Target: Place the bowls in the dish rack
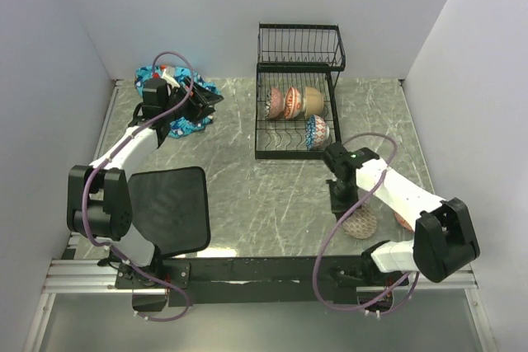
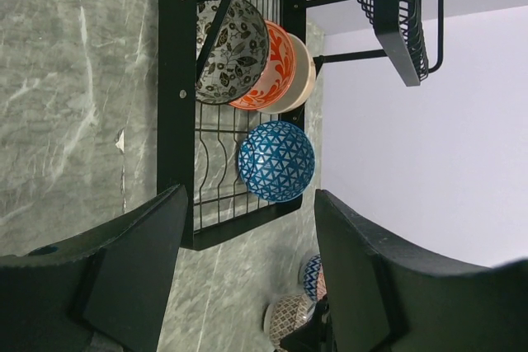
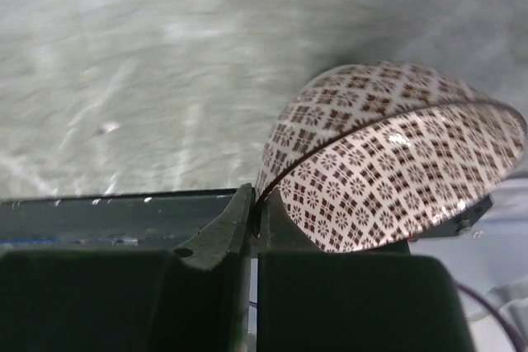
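The black wire dish rack (image 1: 299, 63) stands at the back middle. Its lower tier holds a black-and-white bowl (image 2: 233, 51), a red-orange bowl (image 2: 276, 68), a cream bowl (image 2: 304, 78) and, in front of them, a blue patterned bowl (image 2: 276, 161). My right gripper (image 3: 256, 204) is shut on the rim of the brown dotted bowl (image 3: 388, 162), low over the table near the front right (image 1: 360, 222). A salmon-orange bowl (image 1: 403, 222) lies beside it, partly hidden by the right arm. My left gripper (image 1: 209, 101) is open and empty at the back left, facing the rack.
A blue patterned cloth (image 1: 183, 125) lies under the left gripper at the back left. A black mat (image 1: 169, 208) lies at the front left. White walls close the table in on three sides.
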{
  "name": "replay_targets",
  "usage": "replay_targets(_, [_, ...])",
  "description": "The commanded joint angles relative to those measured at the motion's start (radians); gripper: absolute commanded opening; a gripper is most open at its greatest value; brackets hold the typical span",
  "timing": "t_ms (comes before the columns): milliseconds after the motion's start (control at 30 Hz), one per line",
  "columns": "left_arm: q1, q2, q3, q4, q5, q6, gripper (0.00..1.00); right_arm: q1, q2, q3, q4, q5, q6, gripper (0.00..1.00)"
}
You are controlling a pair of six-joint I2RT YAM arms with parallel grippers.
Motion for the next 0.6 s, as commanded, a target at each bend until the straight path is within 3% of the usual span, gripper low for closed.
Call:
replay_targets(0, [0.016,-0.042,-0.001,0.04,0.026,-0.022,0.69,0.138,-0.021,0.106,0.117,-0.074,-0.046,0.0])
replay_targets(167, [0.04,-0.078,-0.016,0.039,0.026,-0.016,0.69,0.348,0.014,0.217,0.22,-0.115,-0.147,0.0])
replay_targets(567, [0.114,-0.188,-0.109,0.062,0.063,0.017,0.69,0.598,0.122,0.271,0.32,0.113,-0.431,0.0])
